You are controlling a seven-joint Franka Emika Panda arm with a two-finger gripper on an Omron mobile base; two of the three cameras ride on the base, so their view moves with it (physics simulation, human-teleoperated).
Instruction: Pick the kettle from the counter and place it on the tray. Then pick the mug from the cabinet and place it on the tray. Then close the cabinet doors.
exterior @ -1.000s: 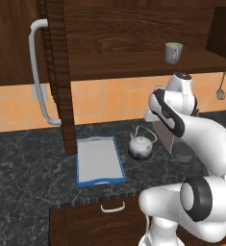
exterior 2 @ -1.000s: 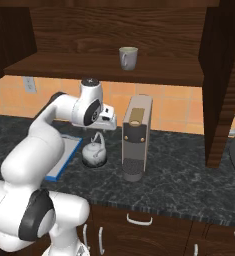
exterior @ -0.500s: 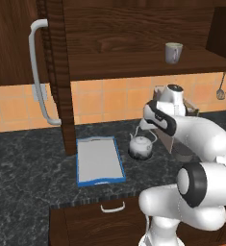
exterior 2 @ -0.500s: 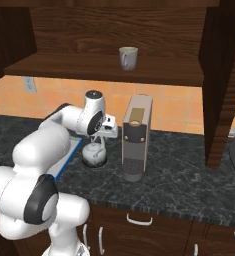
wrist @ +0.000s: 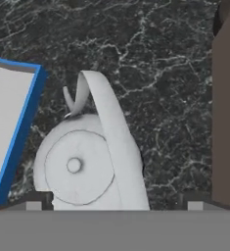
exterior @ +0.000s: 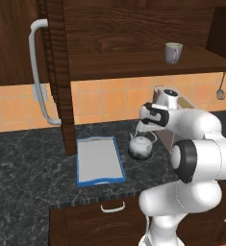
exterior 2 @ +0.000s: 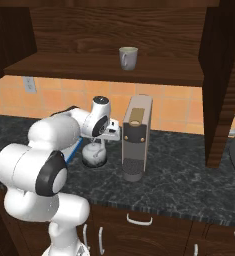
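The dark speckled counter (exterior: 32,163) carries the tray (exterior: 98,160), with the kettle (exterior: 141,146) sitting at its 3 o'clock, plus a coffee machine (exterior 2: 136,137).

The kettle (wrist: 82,166) is silvery-white, the tray (exterior: 99,160) is light grey with a thin blue rim, the counter (exterior: 28,168) is black stone with white speckles, and the mug (exterior 2: 128,57) is light grey.

orange tiled wall (exterior: 114,98) behind, brown coffee machine (exterior 2: 136,137), hanging utensils (exterior: 225,86).
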